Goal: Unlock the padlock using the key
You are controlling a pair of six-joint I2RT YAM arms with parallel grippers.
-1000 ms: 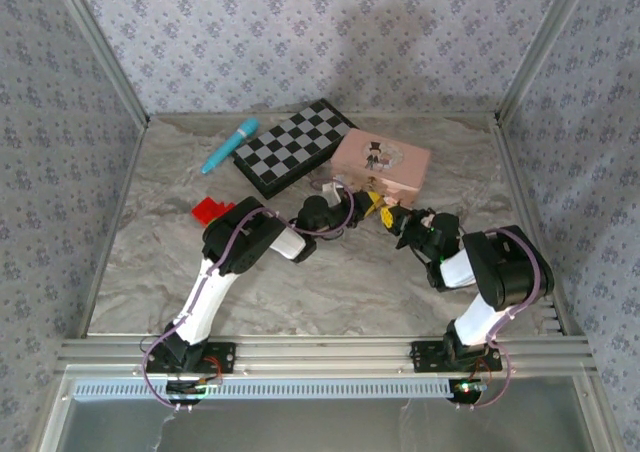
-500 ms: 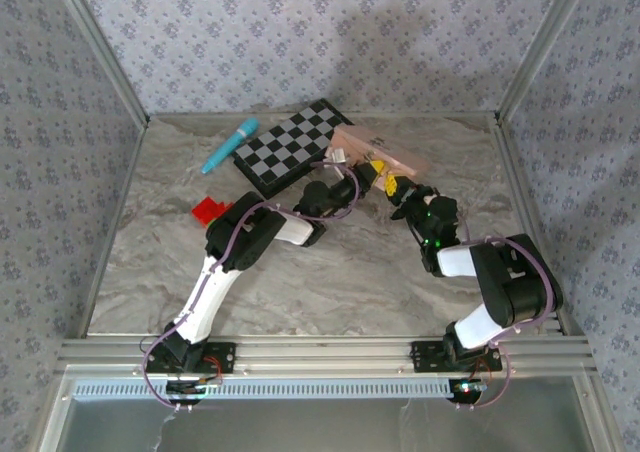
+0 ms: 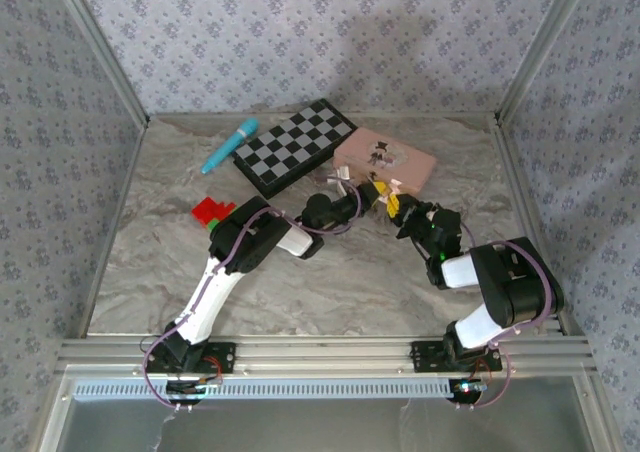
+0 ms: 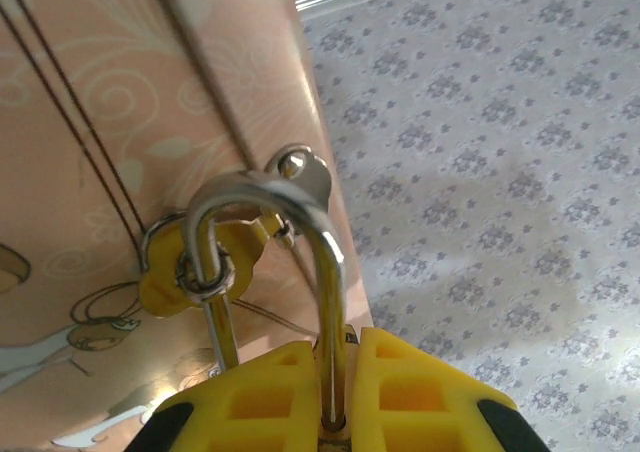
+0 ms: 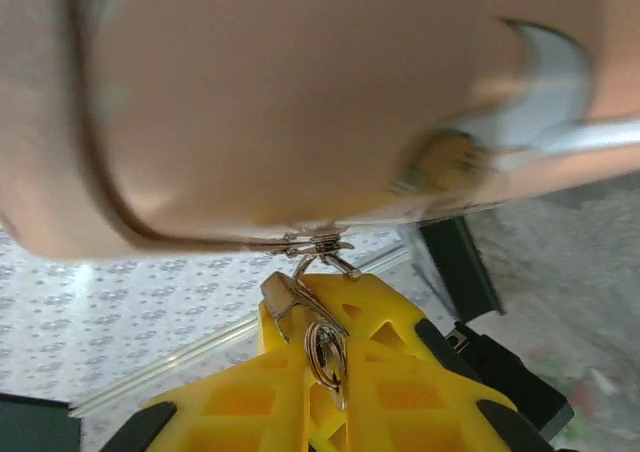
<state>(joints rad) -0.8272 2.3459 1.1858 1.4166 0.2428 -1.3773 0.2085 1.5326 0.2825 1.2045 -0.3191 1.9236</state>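
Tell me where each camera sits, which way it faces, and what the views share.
Top external: above and behind the bases, looking down on the table; both arms show, left hand and right hand by the pink tin.
Left wrist: on the left arm, close against the tin; its yellow fingers clamp the padlock by its body.
Right wrist: on the right arm, close against the tin; its fingers hold the key.
Shared: all three see the tin.

No legible text, numbers or brand marks. Pink tin (image 3: 385,159) lid: drawn figures and swirls only. Padlock (image 4: 330,262) shackle: no readable stamp.
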